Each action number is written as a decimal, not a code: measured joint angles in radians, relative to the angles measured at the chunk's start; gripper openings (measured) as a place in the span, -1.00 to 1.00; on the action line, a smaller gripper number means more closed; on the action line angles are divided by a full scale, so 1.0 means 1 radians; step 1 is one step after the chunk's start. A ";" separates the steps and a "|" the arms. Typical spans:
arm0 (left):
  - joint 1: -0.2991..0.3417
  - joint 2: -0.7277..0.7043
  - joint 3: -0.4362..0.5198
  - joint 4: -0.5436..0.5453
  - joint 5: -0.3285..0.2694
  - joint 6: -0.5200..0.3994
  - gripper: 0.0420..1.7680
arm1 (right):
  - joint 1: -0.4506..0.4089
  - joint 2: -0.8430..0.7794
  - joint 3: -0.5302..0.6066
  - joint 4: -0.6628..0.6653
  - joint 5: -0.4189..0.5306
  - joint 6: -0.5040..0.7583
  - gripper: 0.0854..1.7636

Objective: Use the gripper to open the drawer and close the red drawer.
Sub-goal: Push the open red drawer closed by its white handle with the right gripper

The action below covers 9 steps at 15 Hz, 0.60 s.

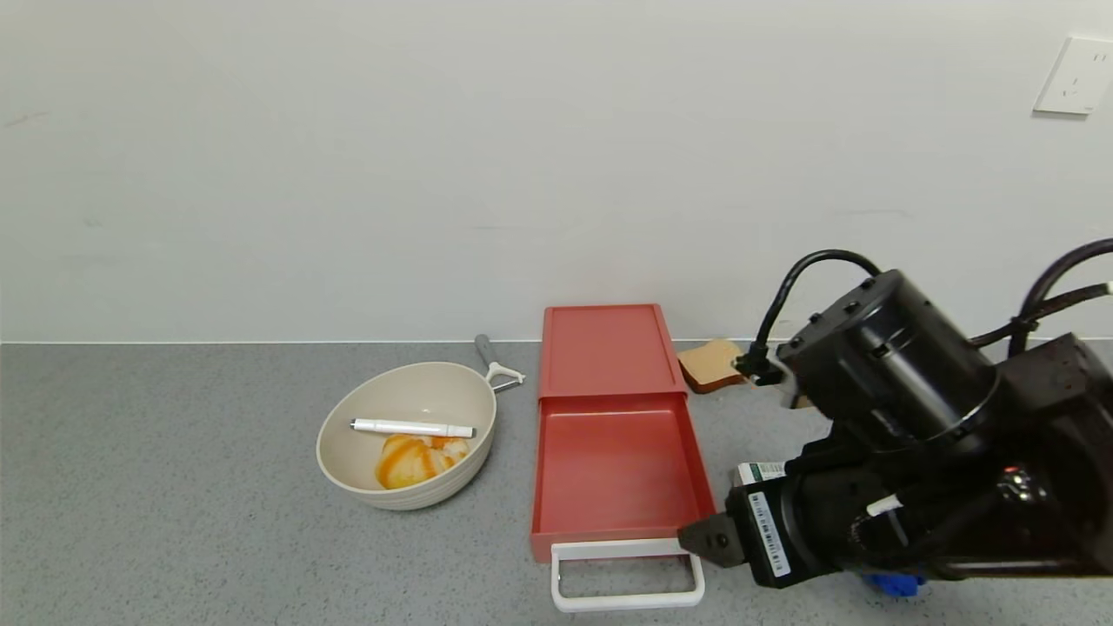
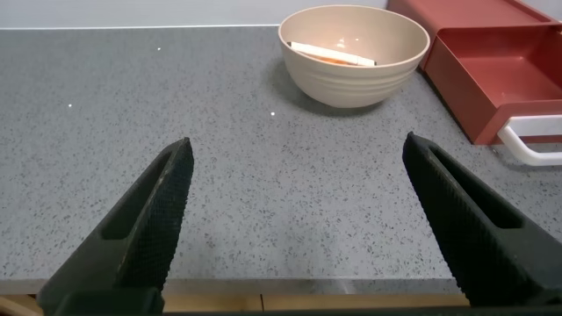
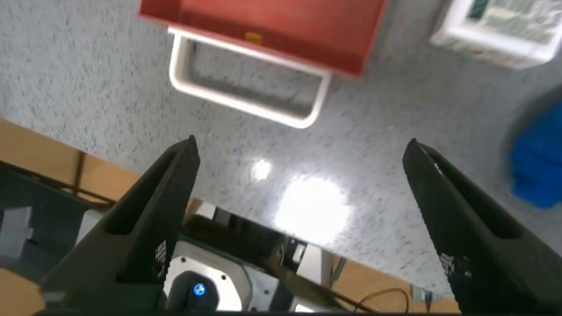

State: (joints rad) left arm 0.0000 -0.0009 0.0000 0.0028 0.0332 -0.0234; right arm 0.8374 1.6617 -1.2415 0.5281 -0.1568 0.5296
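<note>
The salmon-red drawer (image 1: 606, 348) lies on the grey counter with its tray (image 1: 613, 461) slid out toward me. Its white loop handle (image 1: 626, 574) sticks out at the front. My right gripper (image 1: 709, 541) is just right of the tray's front corner, beside the handle. In the right wrist view it (image 3: 303, 154) is open and empty over the counter's front edge, with the handle (image 3: 246, 92) beyond its fingertips. My left gripper (image 2: 299, 149) is open and empty low over the counter near its front edge, far from the drawer (image 2: 500, 70).
A beige bowl (image 1: 409, 448) holding a white marker (image 1: 413, 428) and an orange-striped item stands left of the tray. A peeler (image 1: 496, 361) lies behind it. A bread slice (image 1: 711, 365), a small white box (image 1: 761, 472) and a blue object (image 1: 896, 584) lie to the right.
</note>
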 joint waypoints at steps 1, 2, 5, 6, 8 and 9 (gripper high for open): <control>0.000 0.000 0.000 0.000 0.000 0.000 0.94 | 0.021 0.026 -0.017 0.008 -0.002 0.008 0.94; 0.000 0.000 0.000 0.000 0.000 0.000 0.94 | 0.041 0.049 -0.027 0.011 -0.003 0.010 0.94; 0.000 0.000 0.000 0.000 0.000 0.000 0.94 | 0.089 0.102 -0.042 0.015 -0.002 0.032 0.94; 0.000 0.000 0.000 0.000 0.000 0.000 0.94 | 0.102 0.118 -0.047 0.015 -0.002 0.042 0.94; 0.000 0.000 0.000 0.000 0.000 0.000 0.94 | 0.131 0.154 -0.064 0.014 -0.003 0.094 0.94; 0.000 0.000 0.000 0.000 0.000 0.000 0.94 | 0.145 0.174 -0.076 0.014 -0.003 0.121 0.94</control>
State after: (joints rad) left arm 0.0000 -0.0009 0.0000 0.0028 0.0332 -0.0234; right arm 0.9828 1.8362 -1.3177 0.5421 -0.1602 0.6504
